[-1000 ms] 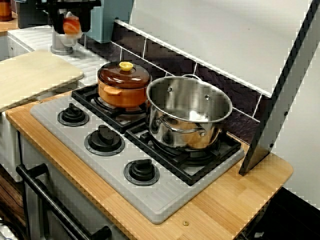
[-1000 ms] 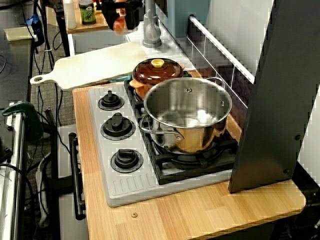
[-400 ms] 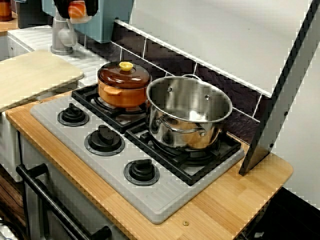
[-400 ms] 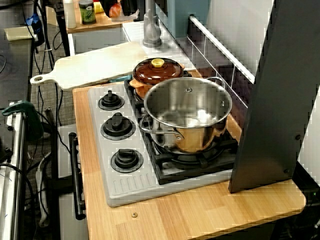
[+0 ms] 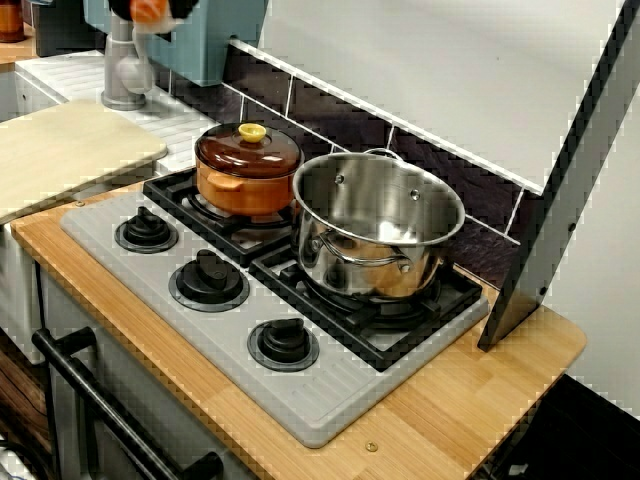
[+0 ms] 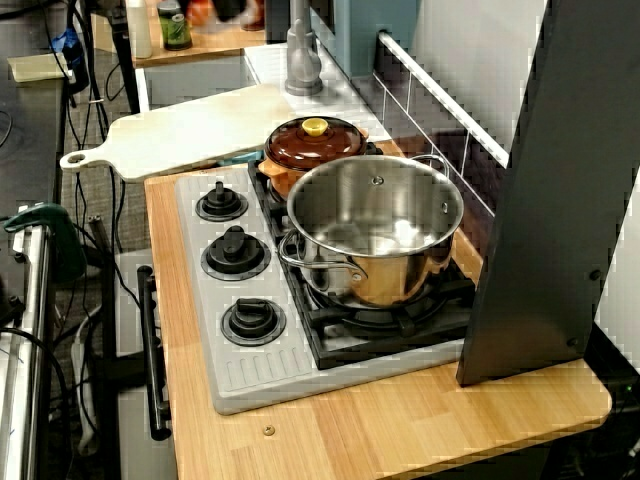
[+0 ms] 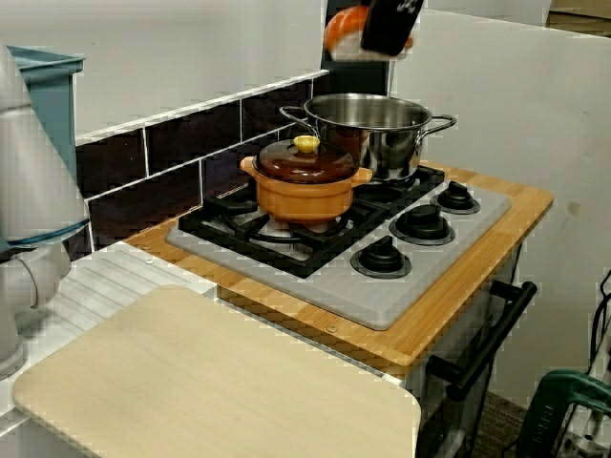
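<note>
One steel pot (image 7: pixel 368 129), one brown pot (image 7: pixel 305 186), three knobs (image 7: pixel 420 221). Gripper (image 7: pixel 374 40), higher than before at twelve o'clock, seemingly clamps one orange thing (image 7: pixel 344 31).

Three fixed cameras here, all trained on the hob (image 5: pixel 330 400). The front-corner view stands high off the counter's front right corner, fairly close, and looks down and across toward the tiled wall (image 5: pixel 330 115). The end-on view sits higher and a little farther back, beyond the steel pot (image 6: pixel 375 240), and faces down the counter's length to the cutting board (image 6: pixel 190 130). The low view is the reverse: down by the board, looking back along the counter with the steel pot farthest off. All three share the hob, the steel pot, the orange lidded pot (image 5: pixel 247 170) and the board. The gripper (image 7: pixel 377 38) with its orange thing (image 7: pixel 344 31) sits at the low view's top edge and is barely clipped into the other two.
</note>
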{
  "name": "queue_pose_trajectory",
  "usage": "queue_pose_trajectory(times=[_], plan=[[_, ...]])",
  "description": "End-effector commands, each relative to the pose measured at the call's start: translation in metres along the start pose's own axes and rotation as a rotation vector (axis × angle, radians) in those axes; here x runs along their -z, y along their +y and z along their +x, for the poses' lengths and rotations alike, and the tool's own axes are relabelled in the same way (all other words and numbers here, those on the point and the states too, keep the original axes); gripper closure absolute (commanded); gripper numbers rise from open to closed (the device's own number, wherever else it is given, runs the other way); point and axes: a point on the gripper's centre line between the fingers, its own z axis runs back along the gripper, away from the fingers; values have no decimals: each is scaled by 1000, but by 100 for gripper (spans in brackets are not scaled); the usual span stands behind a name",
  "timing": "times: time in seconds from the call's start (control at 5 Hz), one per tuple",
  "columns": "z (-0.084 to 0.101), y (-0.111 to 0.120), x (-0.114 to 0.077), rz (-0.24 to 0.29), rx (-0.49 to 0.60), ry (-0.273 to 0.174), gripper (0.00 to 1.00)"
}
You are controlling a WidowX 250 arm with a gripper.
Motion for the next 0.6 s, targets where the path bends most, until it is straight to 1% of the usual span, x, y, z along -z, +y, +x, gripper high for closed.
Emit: queue_pose_trajectory(times=[0.0, 0.4], plan=[[-11, 2, -18, -16, 66, -63, 100], [-26, -9, -15, -12, 105, -81, 100]])
